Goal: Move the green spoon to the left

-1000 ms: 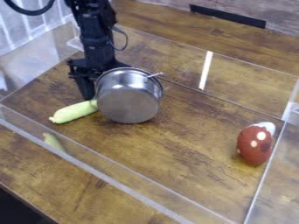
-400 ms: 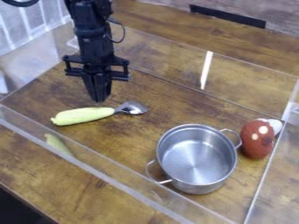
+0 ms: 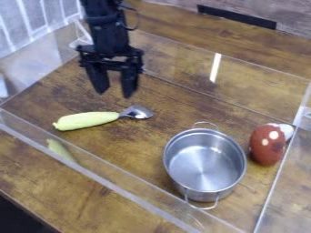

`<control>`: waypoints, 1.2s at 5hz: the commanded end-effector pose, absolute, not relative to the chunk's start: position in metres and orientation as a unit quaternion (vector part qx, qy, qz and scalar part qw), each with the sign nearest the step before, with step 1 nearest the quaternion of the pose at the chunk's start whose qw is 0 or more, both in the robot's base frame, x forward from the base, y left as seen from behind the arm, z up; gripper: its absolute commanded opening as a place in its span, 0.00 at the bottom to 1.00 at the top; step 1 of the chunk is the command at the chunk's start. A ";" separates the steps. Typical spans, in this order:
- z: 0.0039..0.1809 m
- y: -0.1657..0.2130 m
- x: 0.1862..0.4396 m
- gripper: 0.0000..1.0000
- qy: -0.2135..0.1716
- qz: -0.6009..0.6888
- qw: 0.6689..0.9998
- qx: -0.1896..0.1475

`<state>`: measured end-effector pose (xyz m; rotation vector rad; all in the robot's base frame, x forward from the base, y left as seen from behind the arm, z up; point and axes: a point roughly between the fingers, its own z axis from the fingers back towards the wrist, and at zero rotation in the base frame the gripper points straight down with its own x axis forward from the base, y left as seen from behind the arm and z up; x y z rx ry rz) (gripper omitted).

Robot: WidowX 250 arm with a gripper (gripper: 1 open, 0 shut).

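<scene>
The green spoon is seen lying flat on the wooden tabletop. Its thick yellow-green handle points to the left side of the picture, and its small shiny bowl points to the right. Nothing is touching it.

The hand is seen above and a little behind the spoon, pointing straight down. Its two dark fingers are spread wide apart, with a clear gap between them. Nothing is held in the hand. The hand is up off the tabletop and is not touching the spoon.

A round steel pot is seen standing upright toward the front right, well apart from the spoon. Its open top faces up and the inside looks empty. Small handles can be seen on its sides.

A red-brown egg-shaped object is seen just beside the pot, on its right. A clear plastic wall is seen around the wooden tabletop, with the spoon, the pot and the egg-shaped object all inside it.
</scene>
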<state>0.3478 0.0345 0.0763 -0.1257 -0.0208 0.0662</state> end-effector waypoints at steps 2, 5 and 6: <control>0.091 -0.032 0.335 1.00 -0.056 -0.072 0.993 -0.072; 0.048 -0.066 0.320 0.00 -0.051 -0.108 0.990 -0.076; 0.046 -0.073 0.320 0.00 -0.052 -0.105 0.990 -0.076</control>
